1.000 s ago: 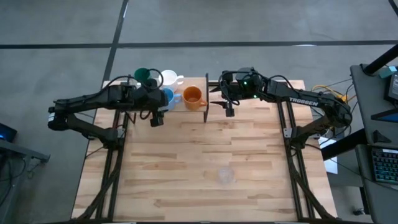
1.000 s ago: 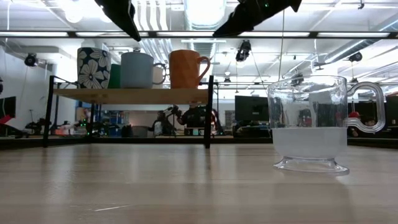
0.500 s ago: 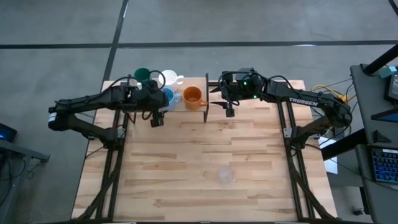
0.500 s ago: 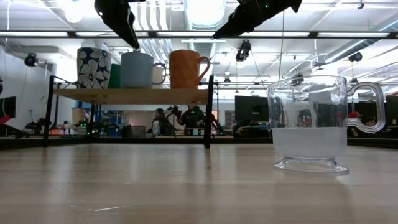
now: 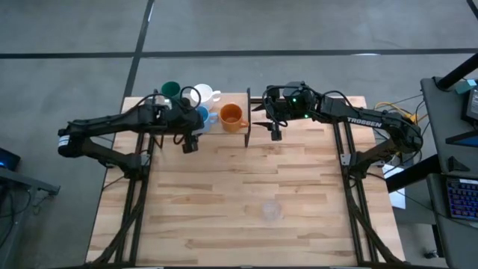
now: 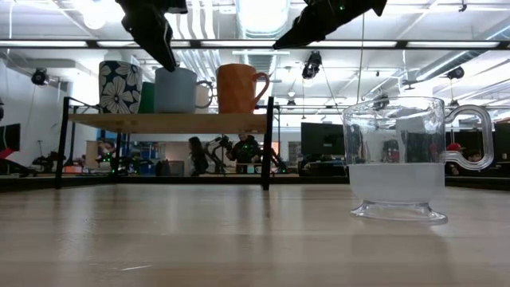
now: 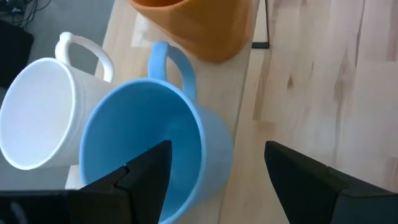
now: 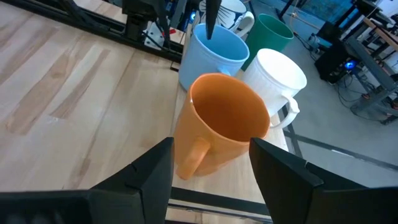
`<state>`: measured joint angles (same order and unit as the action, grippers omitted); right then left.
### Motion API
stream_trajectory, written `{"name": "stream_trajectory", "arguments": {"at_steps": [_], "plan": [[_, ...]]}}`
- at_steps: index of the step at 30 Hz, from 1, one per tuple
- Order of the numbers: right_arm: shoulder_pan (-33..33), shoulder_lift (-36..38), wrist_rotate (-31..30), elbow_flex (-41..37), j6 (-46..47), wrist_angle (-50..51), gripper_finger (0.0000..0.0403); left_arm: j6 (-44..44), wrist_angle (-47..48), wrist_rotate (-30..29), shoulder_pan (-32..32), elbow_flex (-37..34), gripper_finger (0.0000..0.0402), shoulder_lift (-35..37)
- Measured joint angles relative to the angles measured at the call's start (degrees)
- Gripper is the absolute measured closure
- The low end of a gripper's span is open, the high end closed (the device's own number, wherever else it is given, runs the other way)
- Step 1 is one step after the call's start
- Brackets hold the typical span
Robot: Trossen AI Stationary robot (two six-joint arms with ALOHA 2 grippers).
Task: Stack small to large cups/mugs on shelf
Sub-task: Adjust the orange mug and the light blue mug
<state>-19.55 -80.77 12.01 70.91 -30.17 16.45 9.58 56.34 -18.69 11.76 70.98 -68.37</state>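
Left gripper [image 7: 214,171], fingers apart, straddles the light blue mug's [image 7: 149,149] rim at its 3 o'clock.

Grey concrete floor [image 5: 314,26] all around the butcher-block bench [image 5: 246,194], crossed by dark seam lines. To the right of the bench, a dark desk [image 5: 448,149] with a keyboard [image 5: 461,198] and yellow cables [image 5: 396,113]. Beyond the bench's far edge, an open workshop hall: bright ceiling lights [image 6: 263,12], white pipes overhead [image 6: 191,20], dark monitors [image 6: 319,143], a person [image 6: 195,151] among equipment.
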Motion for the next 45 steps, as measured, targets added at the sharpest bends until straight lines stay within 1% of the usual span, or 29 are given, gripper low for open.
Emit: {"name": "stream_trajectory", "arguments": {"at_steps": [5, 8, 17, 26, 38, 45], "plan": [[0.0, 0.0, 0.0, 0.0, 0.2, 0.0, 0.0199, 0.1, -0.7, 0.0, 0.3, -0.3, 0.0159, 0.0], [0.0, 0.0, 0.0, 0.0, 0.2, 0.0, 0.0199, 0.1, -0.5, 0.0, 0.3, -0.5, 0.0172, 0.0], [0.0, 0.0, 0.0, 0.0, 0.2, 0.2, 0.0199, -0.2, -0.4, 0.0, 0.3, -0.9, 0.0242, 0.0], [0.0, 0.0, 0.0, 0.0, 0.2, 0.7, 0.0199, -0.2, -0.5, 0.0, 0.3, -1.0, 0.0294, 0.0], [0.0, 0.0, 0.0, 0.0, 0.8, 0.9, 0.0199, 1.2, -0.4, 0.2, 0.3, -0.4, 0.0393, 0.0], [0.1, -0.1, 0.0, 1.0, 5.2, 0.4, 0.0199, 3.7, -0.2, 0.3, -2.2, 3.9, 0.0400, 0.3]]}}
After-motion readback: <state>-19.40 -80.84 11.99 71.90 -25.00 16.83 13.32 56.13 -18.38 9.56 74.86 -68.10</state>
